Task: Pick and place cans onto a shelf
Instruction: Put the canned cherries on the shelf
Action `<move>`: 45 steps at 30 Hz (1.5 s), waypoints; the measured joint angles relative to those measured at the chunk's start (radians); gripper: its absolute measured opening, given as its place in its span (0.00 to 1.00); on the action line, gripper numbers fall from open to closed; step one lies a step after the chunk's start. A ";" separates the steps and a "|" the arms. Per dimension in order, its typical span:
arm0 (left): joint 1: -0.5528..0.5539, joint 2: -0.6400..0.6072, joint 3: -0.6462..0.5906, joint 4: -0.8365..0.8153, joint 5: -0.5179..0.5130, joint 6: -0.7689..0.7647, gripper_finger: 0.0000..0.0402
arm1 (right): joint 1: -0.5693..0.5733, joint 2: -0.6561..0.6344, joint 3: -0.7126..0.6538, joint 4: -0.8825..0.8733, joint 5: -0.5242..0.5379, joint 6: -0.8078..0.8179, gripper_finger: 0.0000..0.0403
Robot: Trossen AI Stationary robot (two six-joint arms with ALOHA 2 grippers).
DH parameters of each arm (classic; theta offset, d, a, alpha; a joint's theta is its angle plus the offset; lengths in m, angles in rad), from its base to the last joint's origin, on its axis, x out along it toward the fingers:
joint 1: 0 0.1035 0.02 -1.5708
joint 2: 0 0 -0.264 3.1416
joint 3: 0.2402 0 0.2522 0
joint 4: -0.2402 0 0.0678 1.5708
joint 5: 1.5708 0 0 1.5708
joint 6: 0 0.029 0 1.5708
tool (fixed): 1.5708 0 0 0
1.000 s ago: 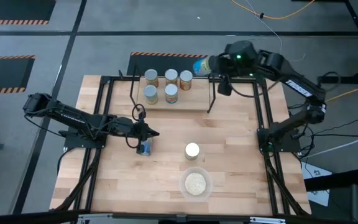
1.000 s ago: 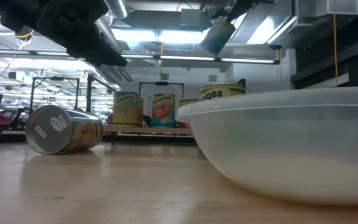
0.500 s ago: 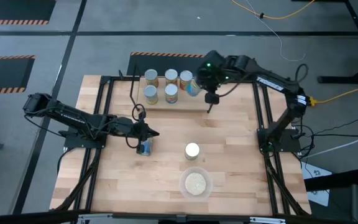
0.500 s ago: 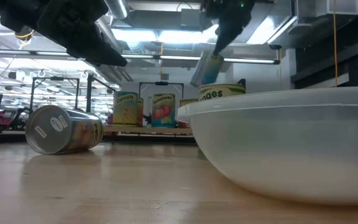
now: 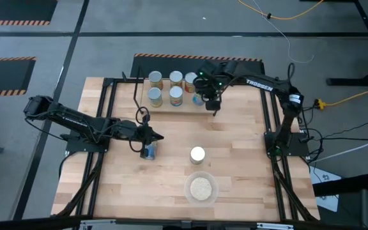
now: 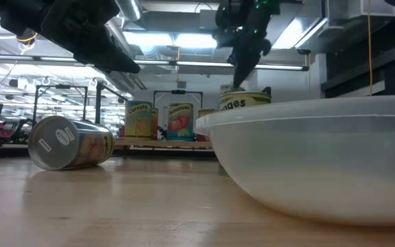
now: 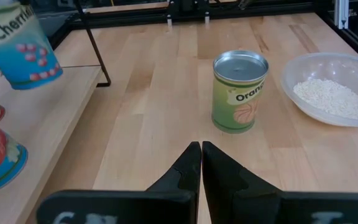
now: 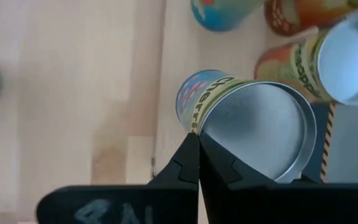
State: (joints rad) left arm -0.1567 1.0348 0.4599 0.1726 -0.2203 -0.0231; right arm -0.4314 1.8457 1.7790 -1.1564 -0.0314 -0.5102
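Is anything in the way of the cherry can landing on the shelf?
Nothing I can see. The right claw holds the cherry can tilted over a bare bit of shelf. The other cans stand beside that spot, not under it.

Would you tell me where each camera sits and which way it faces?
High: overhead, straight down on the shelf; both arms show.
Low: table height, past the bowl; arms overhead.
Left wrist: over shut fingers toward the orange can, shared with high.
Right wrist: over its fingers at the cherries can, shared with left wrist.
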 joint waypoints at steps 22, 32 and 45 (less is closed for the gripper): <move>0.000 0.000 0.000 -0.004 0.000 0.008 0.02 | -0.112 0.100 0.000 0.053 0.091 -0.078 0.01; 0.000 0.000 0.000 -0.004 0.000 0.008 0.02 | -0.169 0.100 0.000 0.070 0.090 -0.078 0.02; 0.000 0.000 0.000 -0.004 0.000 0.008 0.02 | -0.181 0.100 0.000 0.070 0.056 -0.073 0.02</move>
State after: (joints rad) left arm -0.1566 1.0351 0.4603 0.1688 -0.2203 -0.0147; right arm -0.6125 1.9457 1.7786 -1.0866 0.0242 -0.5835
